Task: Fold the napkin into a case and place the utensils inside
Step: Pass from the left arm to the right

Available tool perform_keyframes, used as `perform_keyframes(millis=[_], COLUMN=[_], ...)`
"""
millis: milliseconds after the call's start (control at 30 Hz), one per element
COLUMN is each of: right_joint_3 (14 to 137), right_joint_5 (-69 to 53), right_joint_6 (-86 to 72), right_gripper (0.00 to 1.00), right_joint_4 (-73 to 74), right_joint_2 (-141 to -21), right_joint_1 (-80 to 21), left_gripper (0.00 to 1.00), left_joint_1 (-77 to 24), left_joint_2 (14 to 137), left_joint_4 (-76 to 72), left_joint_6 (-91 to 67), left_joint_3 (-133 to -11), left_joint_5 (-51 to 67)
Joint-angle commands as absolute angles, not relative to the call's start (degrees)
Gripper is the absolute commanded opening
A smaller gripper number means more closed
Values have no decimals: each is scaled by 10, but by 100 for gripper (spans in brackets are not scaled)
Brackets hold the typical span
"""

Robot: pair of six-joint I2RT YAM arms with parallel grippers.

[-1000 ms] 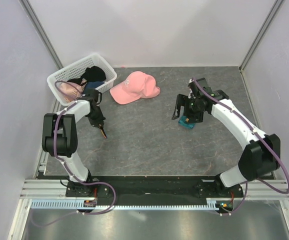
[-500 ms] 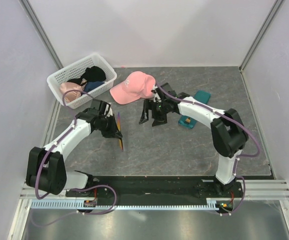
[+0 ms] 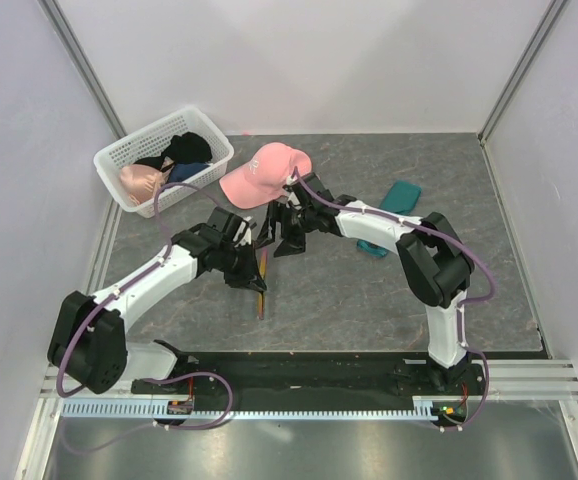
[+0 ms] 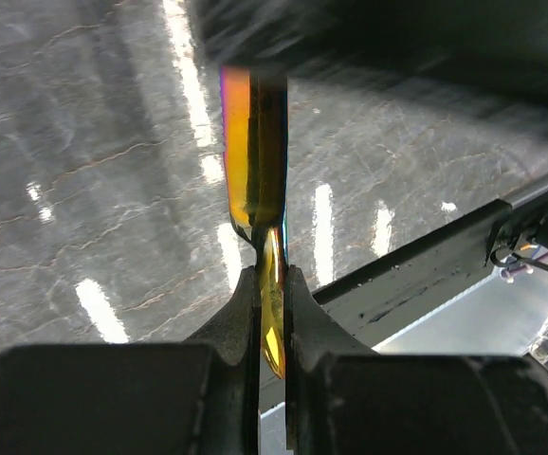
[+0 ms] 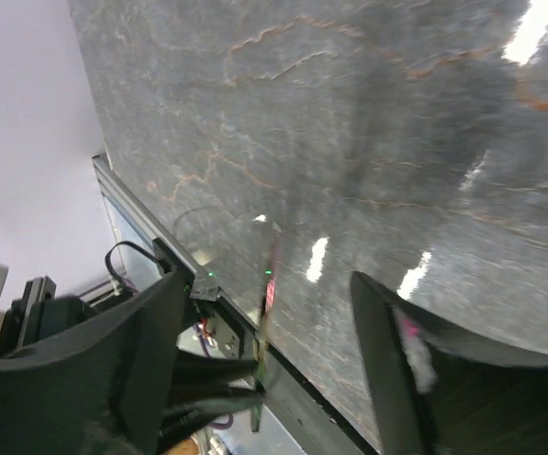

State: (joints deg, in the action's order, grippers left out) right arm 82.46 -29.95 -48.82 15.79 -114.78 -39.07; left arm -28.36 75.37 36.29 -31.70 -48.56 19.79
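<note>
Cutlery like this thin purple-and-orange utensil (image 4: 255, 152) is probably stiff, light and slick; the left tool (image 4: 271, 284) clamps it near its middle over the table (image 3: 319, 300). The right tool (image 3: 277, 235), spread and empty, hovers just beside it. The soft teal case (image 3: 401, 195) lies farther right; a mid-handle hold looks safest.

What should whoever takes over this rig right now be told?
Left gripper: shut on a thin purple-and-orange utensil, above the table.
Right gripper: open, holding nothing, close beside the left one.
Napkin: a folded teal strip on the table's right side, partly under the right arm; no utensil seen in it.
Fork: not visible in any view.
Done: the fold, apparently.
Left: get this utensil and the fork into the case.
</note>
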Motion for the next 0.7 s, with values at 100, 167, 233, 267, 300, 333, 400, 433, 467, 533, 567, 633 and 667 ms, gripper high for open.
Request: perform_keyframes(millis=[100, 167, 233, 267, 300, 333, 400, 433, 467, 533, 567, 633, 667], right_joint_3=[804, 800, 795, 787, 780, 771, 751, 740, 735, 723, 709, 697, 678], right_joint_5=[-336, -338, -344, -349, -354, -363, -380, -384, -387, -390, -395, -394, -392], right_joint_6=[-538, -543, -550, -553, -561, -563, -567, -569, -570, -584, -592, -620, -634], right_gripper=[56, 29, 0, 0, 0, 0, 0, 0, 0, 0, 0, 0, 0], right_joint_4=[85, 80, 74, 72, 68, 49, 40, 34, 33, 14, 4, -41, -62], right_joint_2=[-1163, -1158, -1145, -1133, -1125, -1117, -1091, -1082, -1062, -1042, -1025, -1009, -992], right_joint_1=[-412, -410, -405, -403, -398, -389, -377, -366, -360, -347, -345, -344, -344], left_gripper=[2, 2, 2, 5, 14, 26, 50, 56, 61, 66, 69, 70, 69], left_joint_1=[-307, -308, -308, -306, -304, -300, -296, -292, -288, -282, -281, -281, -281], left_joint_2=[762, 765, 765, 765, 763, 759, 739, 732, 723, 722, 726, 729, 729], left_joint_4=[352, 358, 363, 368, 375, 373, 364, 364, 364, 356, 350, 306, 280], left_joint_6=[-328, -323, -321, -319, -321, -324, -332, -339, -342, -348, -355, -371, -395], left_joint_3=[-551, -560, -567, -572, -575, -574, -571, -571, -570, -566, -563, -550, -542], left_joint_5=[195, 195, 206, 215, 228, 258, 277, 285, 292, 326, 344, 396, 416])
